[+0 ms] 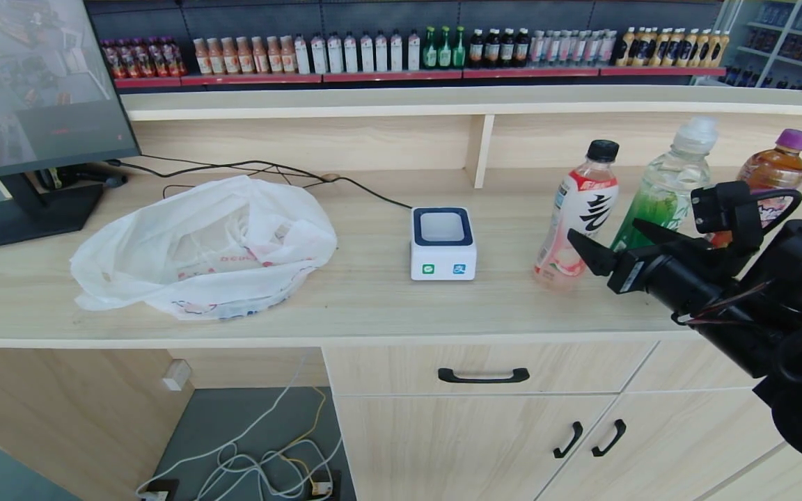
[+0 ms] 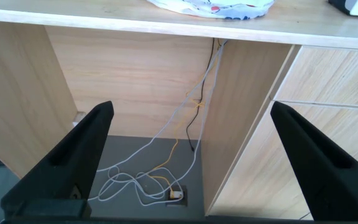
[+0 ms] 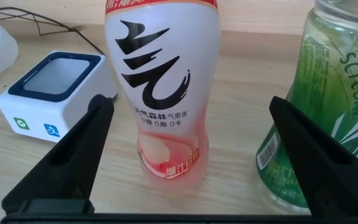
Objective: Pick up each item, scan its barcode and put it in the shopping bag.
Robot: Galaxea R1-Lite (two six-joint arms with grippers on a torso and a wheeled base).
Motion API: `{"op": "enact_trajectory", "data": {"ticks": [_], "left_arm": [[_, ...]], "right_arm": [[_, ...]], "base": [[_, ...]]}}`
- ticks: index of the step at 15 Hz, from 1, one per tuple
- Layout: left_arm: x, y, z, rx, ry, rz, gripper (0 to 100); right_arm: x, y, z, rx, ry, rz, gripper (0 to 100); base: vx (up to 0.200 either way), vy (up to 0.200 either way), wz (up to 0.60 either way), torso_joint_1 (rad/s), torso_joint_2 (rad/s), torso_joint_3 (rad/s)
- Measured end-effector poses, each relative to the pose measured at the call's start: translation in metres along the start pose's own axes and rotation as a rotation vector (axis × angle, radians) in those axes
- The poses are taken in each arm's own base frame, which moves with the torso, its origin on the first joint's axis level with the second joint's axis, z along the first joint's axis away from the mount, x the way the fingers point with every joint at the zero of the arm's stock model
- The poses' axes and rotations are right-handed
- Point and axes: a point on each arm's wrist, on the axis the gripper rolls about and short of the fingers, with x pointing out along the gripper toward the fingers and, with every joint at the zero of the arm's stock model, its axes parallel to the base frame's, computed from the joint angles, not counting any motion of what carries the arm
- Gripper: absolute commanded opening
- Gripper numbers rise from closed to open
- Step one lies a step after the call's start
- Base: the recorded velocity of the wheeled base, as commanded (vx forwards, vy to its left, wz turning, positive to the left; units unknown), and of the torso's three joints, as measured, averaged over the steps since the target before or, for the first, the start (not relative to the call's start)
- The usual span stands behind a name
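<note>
Three bottles stand at the counter's right: a pink peach drink with a black cap (image 1: 577, 216) (image 3: 161, 93), a clear green-labelled bottle (image 1: 665, 186) (image 3: 328, 106), and a brown tea bottle with a purple cap (image 1: 773, 170). My right gripper (image 1: 610, 243) (image 3: 191, 162) is open, level with the pink bottle's lower half and just short of it. The white scanner box (image 1: 443, 243) (image 3: 51, 96) sits mid-counter. A white shopping bag (image 1: 206, 247) (image 2: 213, 6) lies open at the left. My left gripper (image 2: 191, 162) is open just off the counter's front edge, higher than its top.
A monitor (image 1: 32, 83) on a black stand occupies the far left, with black cables (image 1: 262, 168) trailing behind the bag. A raised shelf (image 1: 470, 104) runs along the counter's back. Drawers with black handles (image 1: 483, 376) are below. Loose cables (image 2: 148, 183) lie on the floor.
</note>
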Motion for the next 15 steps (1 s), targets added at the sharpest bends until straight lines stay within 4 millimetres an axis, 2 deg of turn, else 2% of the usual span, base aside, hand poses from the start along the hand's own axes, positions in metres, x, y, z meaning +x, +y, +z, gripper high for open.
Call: {"op": "enact_trajectory", "data": {"ticks": [8,15], "left_arm": [[0.000,0.000,0.000,0.000,0.000,-0.001,100],[0.000,0.000,0.000,0.000,0.000,0.000,100]], "right_arm": [[0.017,-0.007,-0.010,-0.005,0.010,-0.021,100],[0.019,-0.002,-0.014,-0.003,0.021,-0.007,100]], "base": [[0.000,0.000,0.00,0.000,0.00,0.000],[0.000,0.000,0.00,0.000,0.00,0.000]]}}
